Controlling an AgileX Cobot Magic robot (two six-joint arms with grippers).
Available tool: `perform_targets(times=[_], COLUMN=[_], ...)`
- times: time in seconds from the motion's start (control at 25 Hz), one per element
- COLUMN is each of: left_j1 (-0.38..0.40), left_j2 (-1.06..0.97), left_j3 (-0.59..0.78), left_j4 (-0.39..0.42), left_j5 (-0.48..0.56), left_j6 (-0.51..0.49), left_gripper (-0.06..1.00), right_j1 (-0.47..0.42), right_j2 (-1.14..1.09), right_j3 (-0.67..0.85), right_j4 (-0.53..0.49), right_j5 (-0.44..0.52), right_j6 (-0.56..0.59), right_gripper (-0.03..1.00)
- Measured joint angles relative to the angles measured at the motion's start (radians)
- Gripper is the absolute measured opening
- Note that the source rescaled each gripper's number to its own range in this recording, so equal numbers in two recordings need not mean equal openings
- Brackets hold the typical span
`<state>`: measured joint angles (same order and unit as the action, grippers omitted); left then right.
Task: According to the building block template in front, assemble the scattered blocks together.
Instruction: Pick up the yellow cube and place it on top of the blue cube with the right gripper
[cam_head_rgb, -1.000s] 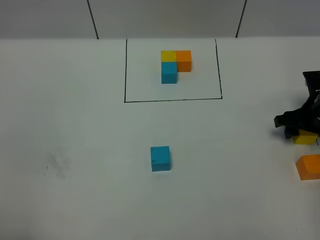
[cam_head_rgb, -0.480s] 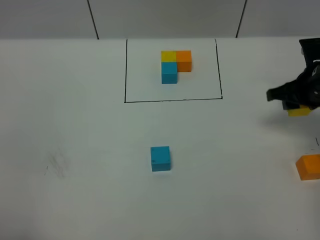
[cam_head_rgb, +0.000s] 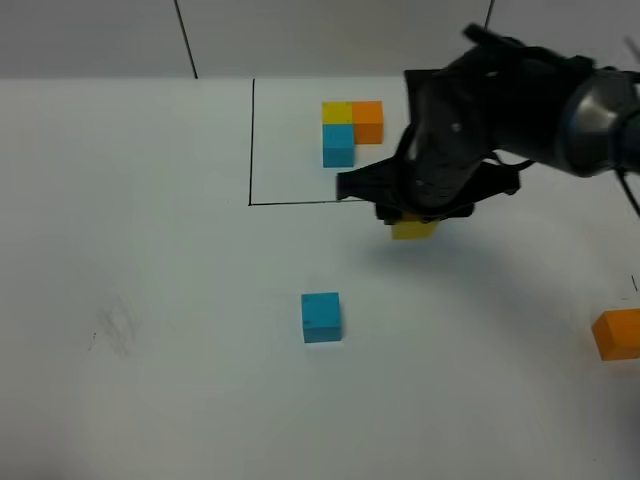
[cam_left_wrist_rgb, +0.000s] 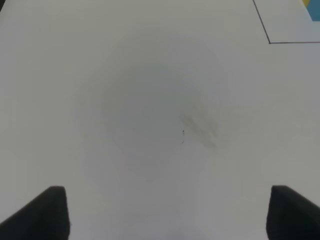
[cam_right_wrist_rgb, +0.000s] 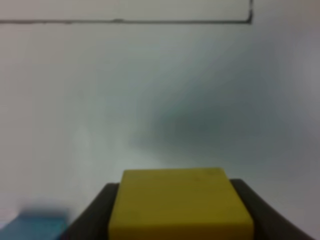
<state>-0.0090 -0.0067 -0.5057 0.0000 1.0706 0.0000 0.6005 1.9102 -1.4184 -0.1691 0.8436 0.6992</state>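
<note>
White table below me; my right claw is clamped on the yellow block, centre-right of frame, below the template. It looks light, stiff, smooth-sided; flat opposite faces suit the grip. Left claw hangs apart.

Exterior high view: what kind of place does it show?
Probably a robot lab workbench: a plain white table with a black rectangle drawn around a three-cube template, and the right end effector holding a yellow cube above it.
</note>
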Motion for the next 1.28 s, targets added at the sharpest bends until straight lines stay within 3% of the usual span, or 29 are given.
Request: perform_targets(times=[0.24,0.8,1.28], left_j1=[0.0,0.0,0.0], left_j2=[0.0,0.0,0.0], left_j3=[0.0,0.0,0.0], left_j4=[0.0,0.0,0.0], left_j5=[0.0,0.0,0.0], left_j6=[0.0,0.0,0.0], left_gripper=[0.68,0.68,0.68], right_j1=[0.137,0.212,0.211], right_j2=[0.164,0.257,0.3], right_j3=[-0.211,-0.277,-0.277], right_j4=[-0.075,-0.034,-0.07], right_j5=[0.126,0.097,0.102], right_j6=[0.193,0.146,0.223], right_gripper=[0.24,0.24,0.24])
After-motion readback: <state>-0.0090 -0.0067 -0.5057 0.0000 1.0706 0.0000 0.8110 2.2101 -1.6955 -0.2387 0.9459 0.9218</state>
